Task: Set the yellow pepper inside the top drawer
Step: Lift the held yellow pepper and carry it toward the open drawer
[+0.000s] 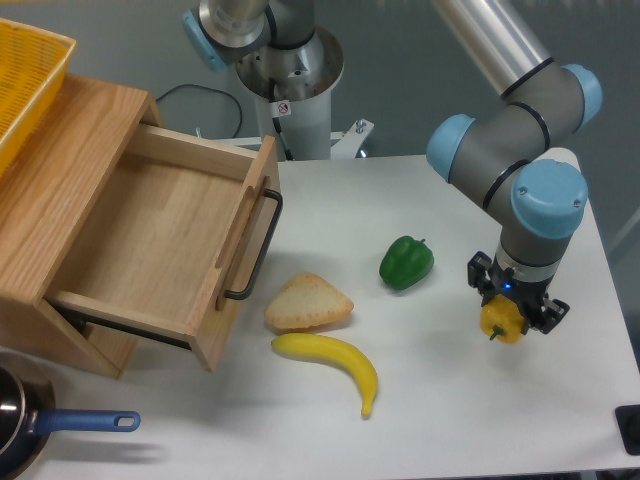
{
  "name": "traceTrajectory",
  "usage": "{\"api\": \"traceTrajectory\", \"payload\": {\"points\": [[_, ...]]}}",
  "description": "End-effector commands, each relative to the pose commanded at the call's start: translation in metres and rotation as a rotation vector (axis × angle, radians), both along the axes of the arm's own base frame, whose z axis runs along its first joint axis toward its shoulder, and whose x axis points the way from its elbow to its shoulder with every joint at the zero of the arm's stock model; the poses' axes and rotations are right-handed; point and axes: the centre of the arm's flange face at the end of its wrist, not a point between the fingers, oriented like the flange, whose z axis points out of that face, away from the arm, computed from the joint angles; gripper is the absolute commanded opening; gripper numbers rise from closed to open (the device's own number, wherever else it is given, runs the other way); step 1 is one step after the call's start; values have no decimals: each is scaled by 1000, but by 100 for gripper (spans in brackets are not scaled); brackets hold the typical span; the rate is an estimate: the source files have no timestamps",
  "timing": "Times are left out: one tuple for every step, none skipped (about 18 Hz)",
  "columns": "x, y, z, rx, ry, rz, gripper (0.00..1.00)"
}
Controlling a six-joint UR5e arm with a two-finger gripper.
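Tool (508, 312) closed around the yellow pepper (502, 322), held at the right side of the surface (440, 400), stem tilted down-left. Top drawer (150, 240) pulled open at left, well apart. Between them lie a green pepper (406, 262), bread (308, 303) and banana (330, 362).

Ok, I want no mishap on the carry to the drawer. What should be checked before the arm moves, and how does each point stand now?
1. Pincer closed on the yellow pepper: ok.
2. Pepper lifted clear of the table: cannot tell.
3. Top drawer pulled open: ok.
4. Drawer floor free of items: ok.
5. Green pepper, bread and banana lie between pepper and drawer: not ok for a low carry.
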Motion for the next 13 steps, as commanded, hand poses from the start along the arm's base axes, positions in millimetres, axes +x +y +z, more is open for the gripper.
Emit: {"api": "traceTrajectory", "payload": {"points": [[2,2,1,3,-1,9,43],[2,2,4,7,2,19,43],[4,4,9,16,6,26,43],[8,3,18,31,11,40,43],[12,3,25,48,5,50,43],[18,3,37,74,-4,57,43],[24,3,49,101,-18,64,43],[31,4,58,123,-35,74,43],[39,7,69,144,-50,85,43],[53,14,79,162,-59,90,43],[64,19,88,176,-61,100,43],[76,24,95,190,-66,113,43],[87,29,102,209,-73,125,43]]}}
